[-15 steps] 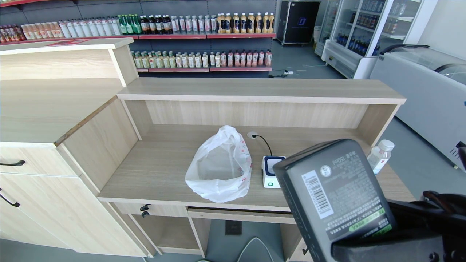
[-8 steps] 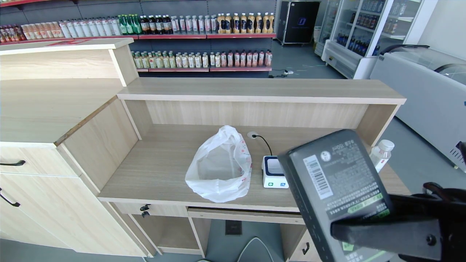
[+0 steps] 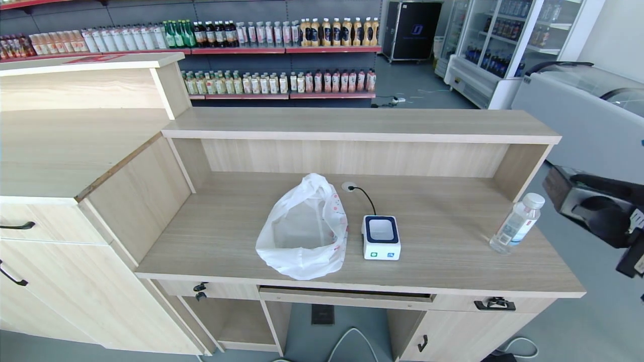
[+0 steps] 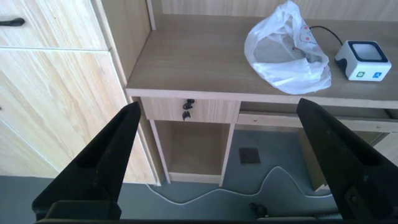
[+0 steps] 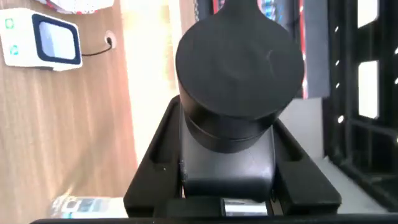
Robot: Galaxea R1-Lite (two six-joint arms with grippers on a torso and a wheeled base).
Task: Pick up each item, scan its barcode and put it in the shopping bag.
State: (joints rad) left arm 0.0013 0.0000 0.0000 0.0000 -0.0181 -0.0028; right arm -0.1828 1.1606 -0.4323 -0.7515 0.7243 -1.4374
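Four task things in play: one white shopping bag [image 3: 304,229], one scanner [image 3: 381,236], one clear bottle [image 3: 517,223] and one dark container [image 3: 563,193]. The bag sits open near the middle of the wooden counter [image 3: 443,271]; the scanner stands just beside it, window up, one black cable [image 3: 365,197] running back to a hole in the counter; the clear bottle stands upright near the counter's right end. Over to the right gripper [image 3: 598,211]: it's off past that right end, up in the air, fingers clamped on the dark container; the wrist camera looks straight at its round cap [image 5: 239,81], the body pinched on both sides. The left gripper [image 4: 217,106] is held up in front of the counter, fingers spread wide, nothing between them. Behind it all, two red shelf rows of drinks [image 3: 282,32]; glass-door coolers [image 3: 483,45] and one chest freezer [image 3: 593,110] on the right; grey floor throughout.
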